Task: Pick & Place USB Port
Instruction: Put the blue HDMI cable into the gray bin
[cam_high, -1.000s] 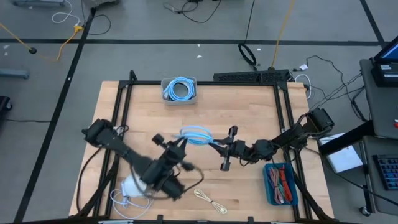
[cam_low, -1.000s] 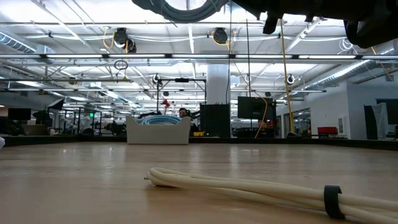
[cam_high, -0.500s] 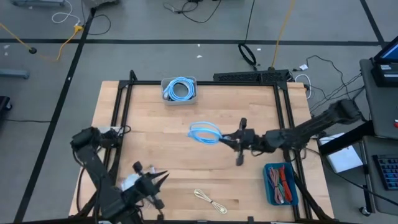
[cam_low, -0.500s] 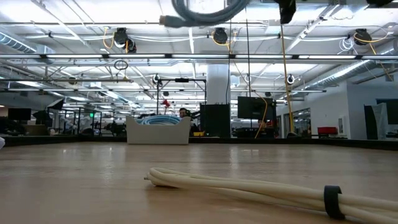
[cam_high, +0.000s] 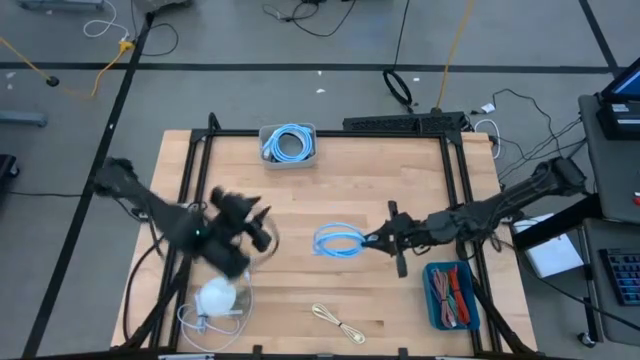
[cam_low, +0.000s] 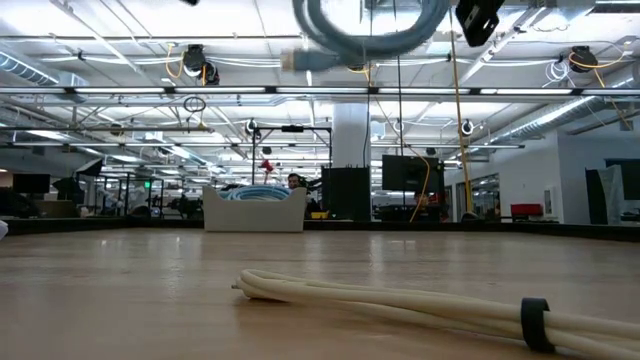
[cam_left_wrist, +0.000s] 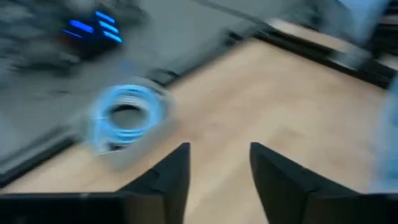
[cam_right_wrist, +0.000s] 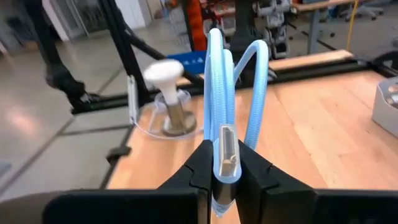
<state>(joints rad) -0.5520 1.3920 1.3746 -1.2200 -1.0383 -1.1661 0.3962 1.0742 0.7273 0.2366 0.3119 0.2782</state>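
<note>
The right hand (cam_right_wrist: 225, 177) is clamped on a looped light blue cable (cam_high: 338, 242), up in the air over the middle of the table (cam_high: 400, 180). Only the right wrist view shows its metal plug (cam_right_wrist: 225, 149) between the fingers. The left hand (cam_left_wrist: 219, 171) is empty, fingers apart, on the left. The high view shows two bins: one far (cam_high: 288, 145) with a blue cable, one near right (cam_high: 452, 294) with more. One cream cable (cam_low: 400, 300) lies near.

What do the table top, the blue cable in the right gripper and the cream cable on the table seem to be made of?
Table top: looks like pale wood, matt, with plank seams and grain.
Blue cable: probably a braided, woven-looking jacket with a slight sheen; its plug looks like grey metal.
Cream cable: seems rubbery or plastic, matt, bound by a dark strap.
</note>
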